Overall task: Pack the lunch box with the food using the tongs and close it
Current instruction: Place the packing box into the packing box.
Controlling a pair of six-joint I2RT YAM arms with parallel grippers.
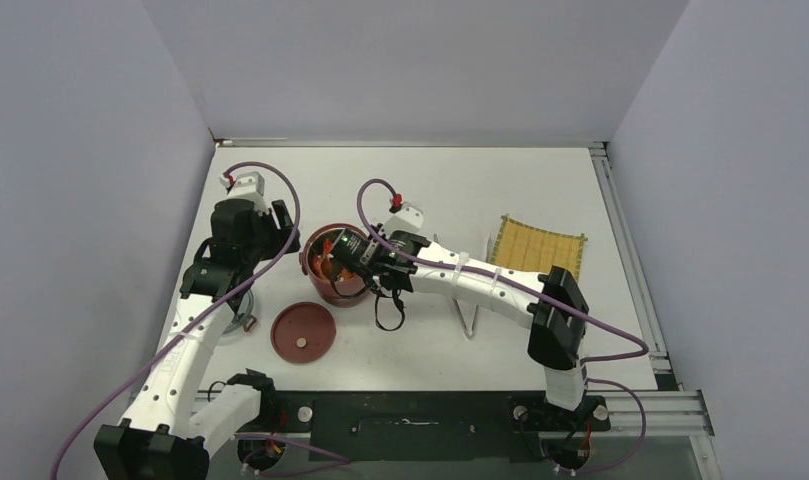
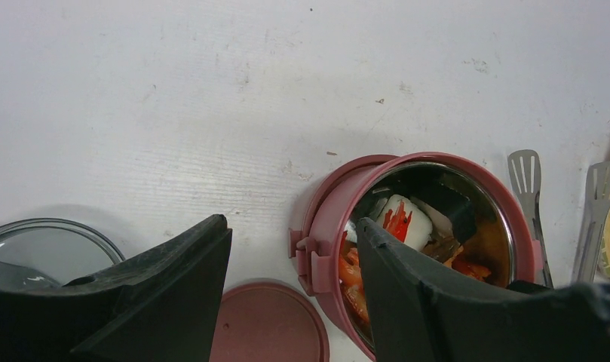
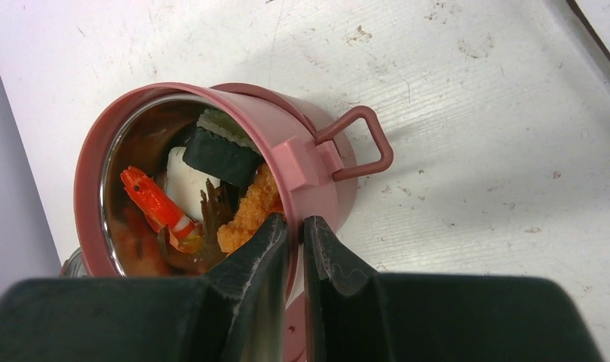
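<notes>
Plainly, our right gripper (image 3: 295,221) is clenched on the lunch box (image 3: 275,121). One finger sits inside the steel lining, the other against the dark-red outer wall, and the rim is pinched between them. Seen from above, that pinch is at the box's 3 o'clock side.

Our left gripper (image 2: 290,225) has its fingers spread and grasps nothing. It hangs just beside the box at 9 o'clock. In its own wrist view one finger overlaps the rim, though we cannot tell whether it touches.

Outward from there, the food (image 3: 187,185) lies inside the box: a white piece, a red prawn-like piece and an orange fried piece. We judge the packing largely done.

The loose lid (image 1: 303,332) lies flat on the table (image 2: 173,113) at 7 o'clock from the box, near it but apart. The left arm is the nearer one to it, and its fingers are free. Being round, the lid offers no long axis to line up with.

The tongs (image 2: 531,207) lie on the table at 4 o'clock from the box, under the right forearm. They run roughly 12 to 6 and are in neither gripper.
</notes>
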